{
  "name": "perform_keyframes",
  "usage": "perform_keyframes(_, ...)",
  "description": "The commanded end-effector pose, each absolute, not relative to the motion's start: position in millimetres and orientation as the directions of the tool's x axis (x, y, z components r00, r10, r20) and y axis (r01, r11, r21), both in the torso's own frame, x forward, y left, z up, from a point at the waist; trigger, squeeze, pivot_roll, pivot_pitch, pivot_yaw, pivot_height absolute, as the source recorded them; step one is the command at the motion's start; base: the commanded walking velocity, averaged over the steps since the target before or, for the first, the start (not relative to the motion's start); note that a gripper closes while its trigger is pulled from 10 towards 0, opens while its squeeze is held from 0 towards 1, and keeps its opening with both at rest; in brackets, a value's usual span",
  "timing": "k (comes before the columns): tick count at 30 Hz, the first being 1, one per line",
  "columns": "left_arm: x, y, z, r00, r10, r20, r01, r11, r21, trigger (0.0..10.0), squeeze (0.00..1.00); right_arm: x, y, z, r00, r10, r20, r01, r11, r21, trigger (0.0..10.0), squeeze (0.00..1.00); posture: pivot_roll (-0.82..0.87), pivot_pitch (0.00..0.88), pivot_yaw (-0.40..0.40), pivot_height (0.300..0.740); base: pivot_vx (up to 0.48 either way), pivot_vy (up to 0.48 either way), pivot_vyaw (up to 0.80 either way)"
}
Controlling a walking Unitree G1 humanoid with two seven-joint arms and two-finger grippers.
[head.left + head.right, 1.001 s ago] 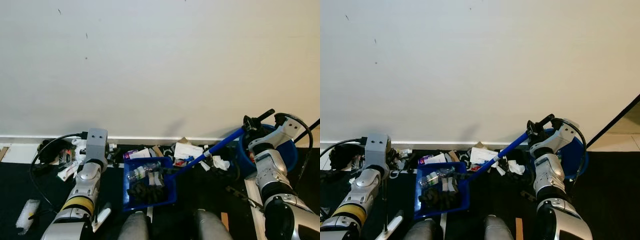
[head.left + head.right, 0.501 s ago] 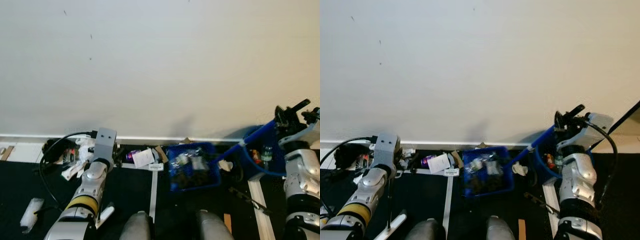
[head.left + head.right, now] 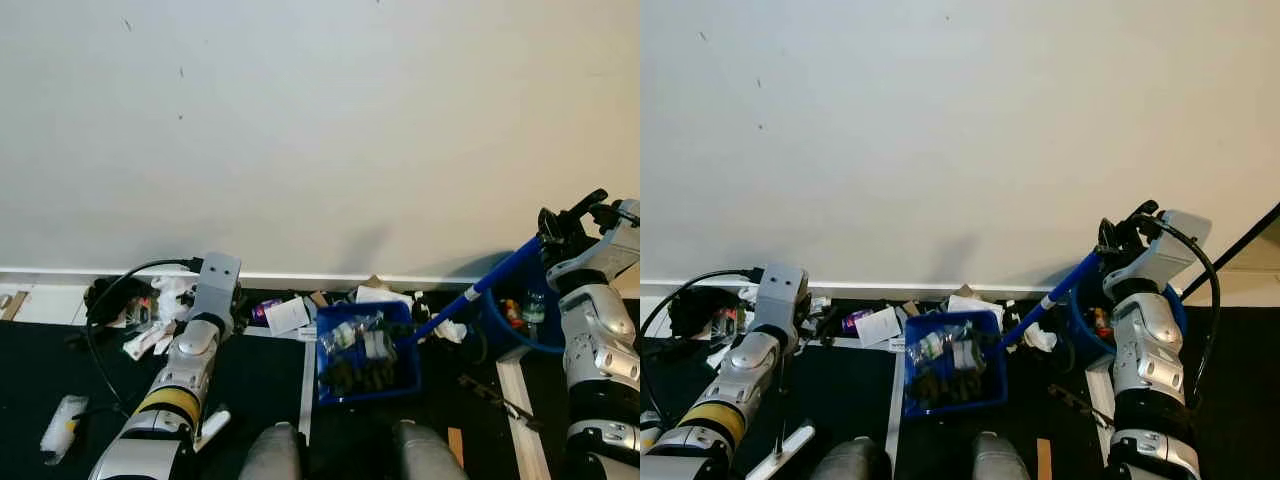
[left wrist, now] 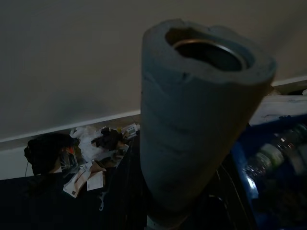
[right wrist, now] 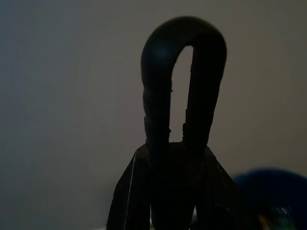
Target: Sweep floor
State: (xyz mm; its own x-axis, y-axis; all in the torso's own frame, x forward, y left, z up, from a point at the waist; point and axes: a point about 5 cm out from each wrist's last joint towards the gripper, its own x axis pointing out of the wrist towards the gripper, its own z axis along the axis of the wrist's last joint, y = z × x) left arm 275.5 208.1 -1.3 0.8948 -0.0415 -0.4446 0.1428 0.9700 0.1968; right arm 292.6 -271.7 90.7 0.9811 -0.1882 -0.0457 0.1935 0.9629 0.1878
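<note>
A blue dustpan (image 3: 365, 352) full of litter, with a plastic bottle in it, sits just in front of my feet on the dark floor. Its long blue handle (image 3: 480, 288) slants up to my right gripper (image 3: 562, 222), which is shut on the black loop end (image 5: 182, 96). My left gripper (image 3: 212, 300) is well above the floor, shut on the grey foam broom handle (image 4: 192, 124). The white broom head (image 3: 208, 428) rests on the floor beside my left arm. Paper scraps and wrappers (image 3: 290, 312) lie along the wall.
A blue bin (image 3: 510, 335) with some trash stands against the wall at the right, under the dustpan handle. A black cable and more litter (image 3: 130, 308) lie at the left. A white crumpled piece (image 3: 58, 428) and a wooden plank (image 3: 520, 410) are on the floor.
The dustpan swung right towards the bin, then came back a little left and lower. My right gripper rose with the handle. The view also shifted.
</note>
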Motion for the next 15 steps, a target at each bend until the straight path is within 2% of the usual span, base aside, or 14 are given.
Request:
perform_keyframes(1, 271.1, 200.1, -8.1, 0.884, -0.056, -0.464, 0.140, 0.979, 0.150, 10.0, 0.00, 291.7, -274.5, 92.6, 0.976, -0.213, -0.043, 0.217, 0.957, 0.190, 10.0, 0.00, 0.07, 0.000, -0.017, 0.740, 0.000, 0.000, 0.00)
perform_keyframes(3, 271.0, 199.7, -7.9, 0.884, -0.058, -0.464, 0.143, 0.978, 0.150, 10.0, 0.00, 289.4, -272.1, 85.3, 0.974, -0.214, -0.070, 0.224, 0.953, 0.203, 10.0, 0.00, 0.07, 0.000, -0.017, 0.740, 0.000, 0.000, -0.31)
perform_keyframes(15, 272.9, 196.3, -6.6, 0.885, -0.067, -0.461, 0.150, 0.978, 0.145, 10.0, 0.00, 292.9, -262.9, 88.8, 0.976, -0.197, -0.090, 0.212, 0.954, 0.212, 10.0, 0.00, 0.07, 0.000, -0.017, 0.740, 0.000, 0.000, -0.80)
